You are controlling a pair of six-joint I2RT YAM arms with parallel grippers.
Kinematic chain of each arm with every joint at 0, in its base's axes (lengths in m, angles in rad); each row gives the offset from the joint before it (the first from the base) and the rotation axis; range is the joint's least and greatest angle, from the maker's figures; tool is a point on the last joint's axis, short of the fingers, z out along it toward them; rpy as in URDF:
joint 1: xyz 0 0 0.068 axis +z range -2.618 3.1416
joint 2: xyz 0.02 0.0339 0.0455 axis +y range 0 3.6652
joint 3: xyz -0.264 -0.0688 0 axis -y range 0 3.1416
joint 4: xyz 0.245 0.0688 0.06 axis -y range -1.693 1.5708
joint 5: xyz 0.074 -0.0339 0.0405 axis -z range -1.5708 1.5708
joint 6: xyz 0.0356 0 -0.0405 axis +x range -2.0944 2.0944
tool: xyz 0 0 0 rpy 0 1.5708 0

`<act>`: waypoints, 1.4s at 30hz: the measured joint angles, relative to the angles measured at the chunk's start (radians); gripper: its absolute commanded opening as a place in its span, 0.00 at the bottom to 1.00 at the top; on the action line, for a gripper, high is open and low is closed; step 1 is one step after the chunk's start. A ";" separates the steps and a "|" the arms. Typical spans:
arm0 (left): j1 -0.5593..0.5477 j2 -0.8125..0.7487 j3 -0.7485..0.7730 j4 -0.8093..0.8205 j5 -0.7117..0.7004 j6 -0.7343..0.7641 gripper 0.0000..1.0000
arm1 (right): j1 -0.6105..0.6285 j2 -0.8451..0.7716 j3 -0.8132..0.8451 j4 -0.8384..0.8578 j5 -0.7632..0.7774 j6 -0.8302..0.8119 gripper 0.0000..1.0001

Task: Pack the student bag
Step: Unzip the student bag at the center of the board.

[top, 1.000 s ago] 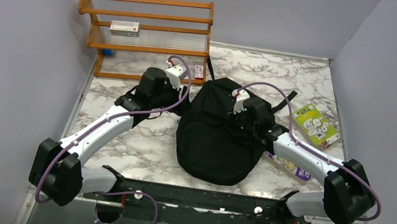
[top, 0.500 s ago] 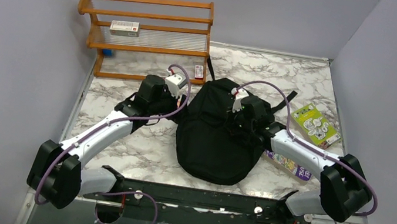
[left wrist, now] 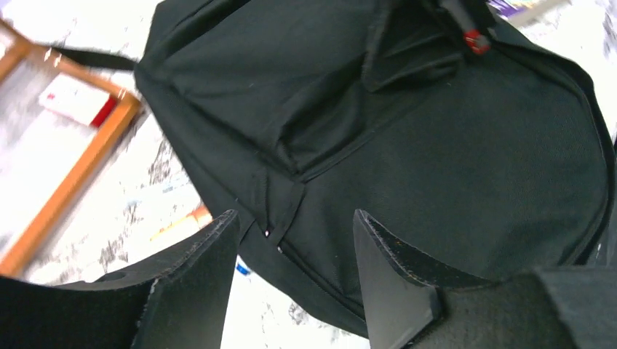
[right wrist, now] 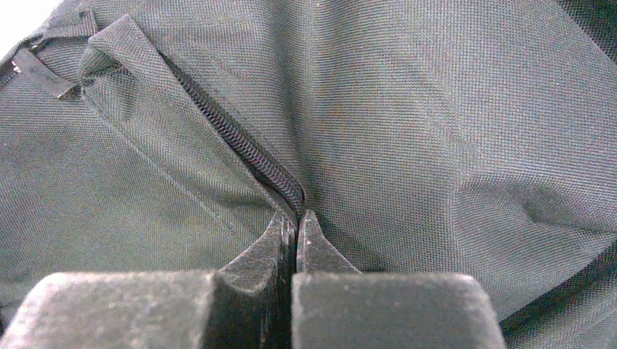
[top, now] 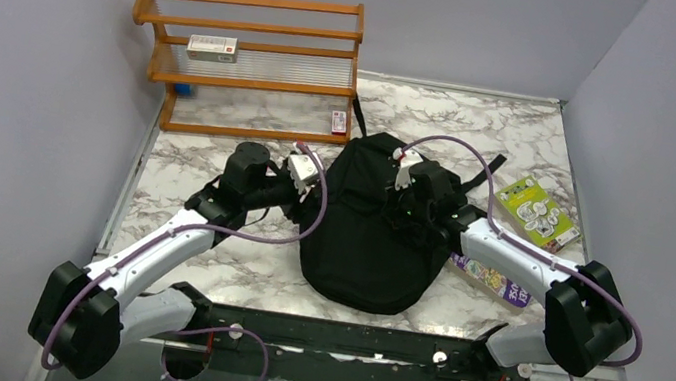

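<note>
The student bag, a large black backpack, lies in the middle of the marble table. My right gripper rests on its upper right part. In the right wrist view that gripper is shut, its tips pinched together at the end of the zipper, with a thin strip caught between them. My left gripper hangs at the bag's left edge. In the left wrist view it is open, nothing between its fingers, and the bag with a seam lies below the gap.
A wooden rack stands at the back left with a white box on its shelf and a small red-and-white box at its right foot. Right of the bag lie a green pack and a purple packet.
My left arm has swung nearer, moving its gripper along the bag's left side. The right gripper has stayed shut on the bag, barely shifting.
</note>
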 measured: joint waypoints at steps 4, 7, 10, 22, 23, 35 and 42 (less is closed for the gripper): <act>-0.022 -0.004 -0.007 0.010 0.089 0.163 0.54 | 0.000 0.000 0.000 0.000 0.000 0.000 0.01; -0.036 -0.005 -0.013 0.010 0.128 0.266 0.49 | 0.000 -0.001 0.000 0.000 0.000 -0.002 0.01; -0.045 0.010 -0.013 0.004 0.149 0.354 0.45 | 0.000 -0.004 0.000 -0.001 0.000 -0.005 0.01; -0.057 0.168 0.017 -0.082 0.149 0.531 0.44 | 0.000 -0.040 -0.006 0.000 -0.002 -0.008 0.01; -0.057 0.170 0.019 -0.077 0.143 0.532 0.44 | 0.000 -0.040 -0.007 0.001 -0.003 -0.008 0.01; -0.057 0.195 0.042 0.000 0.106 0.505 0.44 | 0.000 -0.047 -0.018 0.009 -0.006 -0.012 0.01; -0.057 0.291 0.113 -0.008 0.109 0.504 0.44 | 0.000 -0.053 -0.020 0.009 -0.007 -0.015 0.01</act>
